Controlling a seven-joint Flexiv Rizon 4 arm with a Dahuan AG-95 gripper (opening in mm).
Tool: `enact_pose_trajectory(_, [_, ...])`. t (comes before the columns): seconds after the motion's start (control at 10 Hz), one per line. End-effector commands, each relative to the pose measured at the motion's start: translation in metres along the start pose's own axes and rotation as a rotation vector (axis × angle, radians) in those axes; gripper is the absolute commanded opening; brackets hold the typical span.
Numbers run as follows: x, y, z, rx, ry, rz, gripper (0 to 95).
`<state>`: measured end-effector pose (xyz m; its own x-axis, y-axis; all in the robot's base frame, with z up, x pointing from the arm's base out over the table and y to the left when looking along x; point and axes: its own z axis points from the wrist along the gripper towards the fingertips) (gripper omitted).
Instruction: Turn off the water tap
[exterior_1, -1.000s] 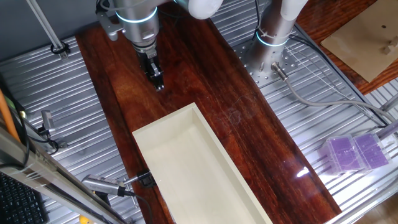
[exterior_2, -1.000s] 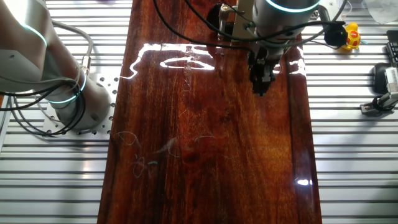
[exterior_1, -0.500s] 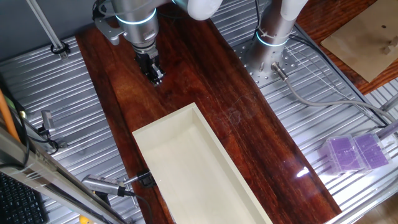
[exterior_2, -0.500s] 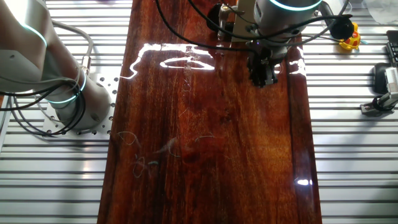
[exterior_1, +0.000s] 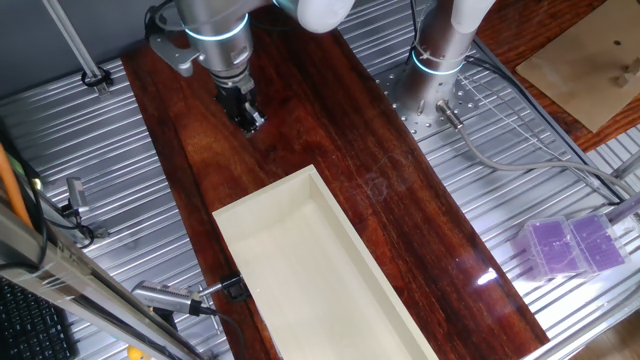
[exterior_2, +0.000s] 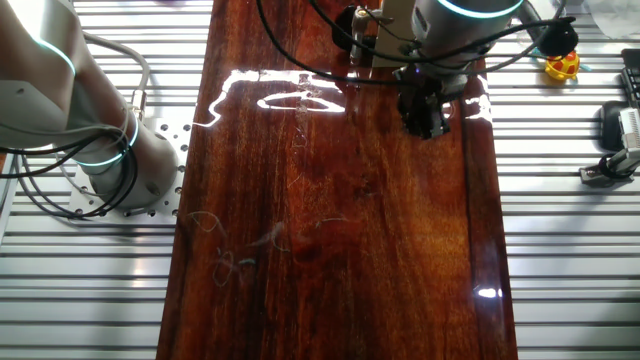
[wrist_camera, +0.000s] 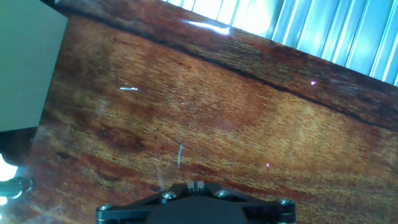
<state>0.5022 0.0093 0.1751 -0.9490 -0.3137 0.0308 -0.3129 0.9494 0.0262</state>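
A chrome tube-shaped fitting (exterior_1: 168, 299), which looks like the tap, lies at the table's near left edge, held by a black clamp (exterior_1: 235, 289) beside the white basin (exterior_1: 262, 214). It does not show in the other fixed view or the hand view. My gripper (exterior_1: 252, 124) hangs over the bare wood at the far end of the table, well away from the tap. It also shows in the other fixed view (exterior_2: 425, 126). In the hand view the gripper (wrist_camera: 194, 185) has its fingers pressed together with nothing between them.
The long white basin fills the near middle of the dark wooden table (exterior_1: 400, 200). A second arm's base (exterior_1: 440, 60) stands at the far right. A purple box (exterior_1: 572, 246) lies on the metal slats at right. Cables and a yellow object (exterior_2: 562, 62) lie beside the table.
The gripper has turned a little and come down slightly. It stays shut. Nothing else has moved.
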Motion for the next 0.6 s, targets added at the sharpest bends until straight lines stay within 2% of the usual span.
enact_pose_trajectory(0.1, [-0.014, 0.028, -0.011, -0.002, -0.008, 0.069, 0.0])
enact_pose_trajectory(0.2, [-0.019, 0.048, -0.017, -0.002, -0.003, 0.098, 0.0])
enact_pose_trajectory(0.3, [-0.020, 0.059, -0.021, -0.003, 0.000, 0.115, 0.0])
enact_pose_trajectory(0.4, [-0.021, 0.064, -0.023, -0.008, -0.001, 0.125, 0.0])
enact_pose_trajectory(0.6, [-0.021, 0.064, -0.023, -0.033, -0.002, 0.077, 0.0])
